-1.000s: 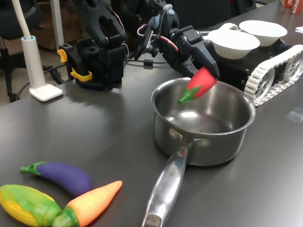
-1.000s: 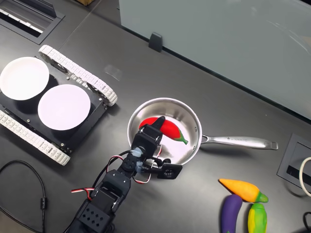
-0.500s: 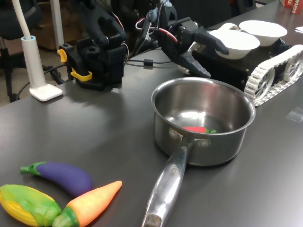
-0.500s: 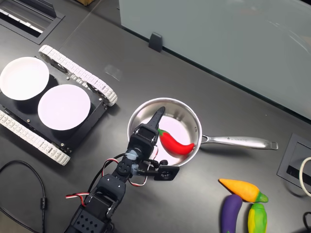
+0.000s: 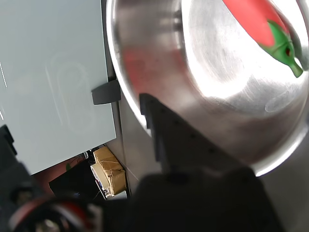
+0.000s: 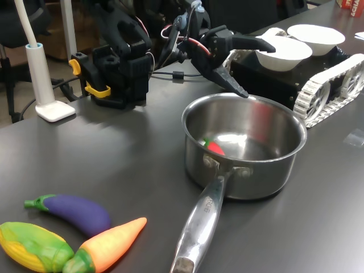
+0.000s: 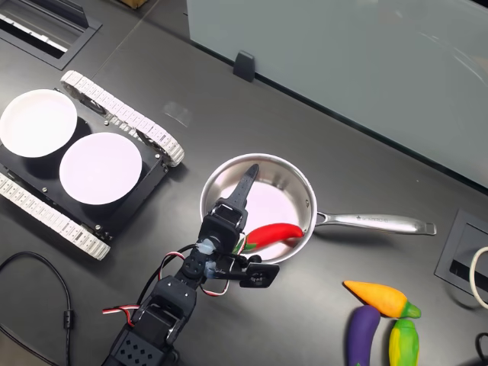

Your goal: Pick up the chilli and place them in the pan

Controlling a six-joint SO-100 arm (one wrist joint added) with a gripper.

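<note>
1. We start with the desk (image 6: 85, 153), dark and broad; it carries everything we name here, seen in both exterior views.

2. Next in size, the tracked base (image 7: 114, 164) on the second exterior view's left, with two white bowls (image 7: 99, 168) on top. It sits well apart from the action.

3. Now the pan (image 6: 284, 165), shiny steel, its long handle (image 6: 199, 227) reaching toward the near edge in the first exterior view. It stands upright and looks steady.

4. Over the pan's far rim we see the gripper (image 6: 250, 65), its jaws spread wide with nothing between them. One finger (image 7: 245, 187) reaches over the pan in the second exterior view.

5. Bottom left in the first exterior view lie the eggplant (image 6: 74, 210), the carrot (image 6: 111, 244) and a corn cob (image 6: 31, 244), close together and far from the pan.

6. Smallest of all, the chilli (image 7: 271, 232): it lies on the pan floor, on its side, free of the jaws. The wrist view shows its green stem (image 5: 285, 46) against the steel.

7. Our read: the placing step looks done. We judge that the next move only needs the arm lifted clear without clipping the rim.
</note>
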